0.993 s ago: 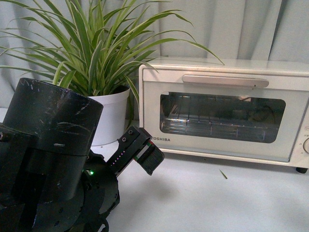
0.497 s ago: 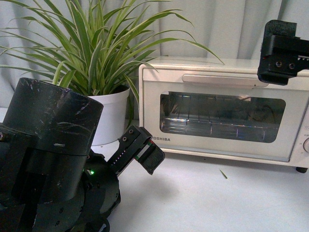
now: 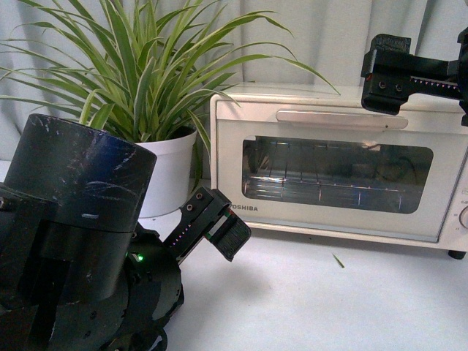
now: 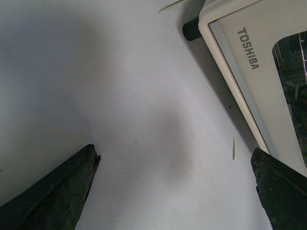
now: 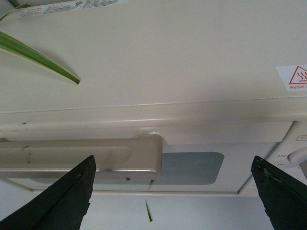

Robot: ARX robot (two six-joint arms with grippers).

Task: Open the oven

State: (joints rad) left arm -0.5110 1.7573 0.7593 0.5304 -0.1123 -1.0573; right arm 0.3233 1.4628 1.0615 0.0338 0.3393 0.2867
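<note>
The cream-white TOSHIBA oven [image 3: 340, 164] stands at the right on the white table, its glass door shut and its long bar handle [image 3: 341, 121] along the door's top. My right gripper [image 3: 387, 73] is open and hovers above the handle's right end; the right wrist view looks down on the oven top [image 5: 153, 62] and that handle end [image 5: 81, 158], with the right gripper [image 5: 172, 191] jaws wide apart. My left gripper [image 3: 219, 227] is open and low over the table, in front of the oven's lower left corner [image 4: 249, 62]. The left gripper [image 4: 175, 191] holds nothing.
A spider plant in a white pot [image 3: 164, 179] stands just left of the oven, its leaves reaching over the oven's top. A grey curtain hangs behind. A small leaf scrap [image 3: 338, 262] lies on the table [image 3: 314, 300] before the oven.
My right gripper came into view from the upper right and has moved left, above the handle's right end. The left arm has barely moved.
</note>
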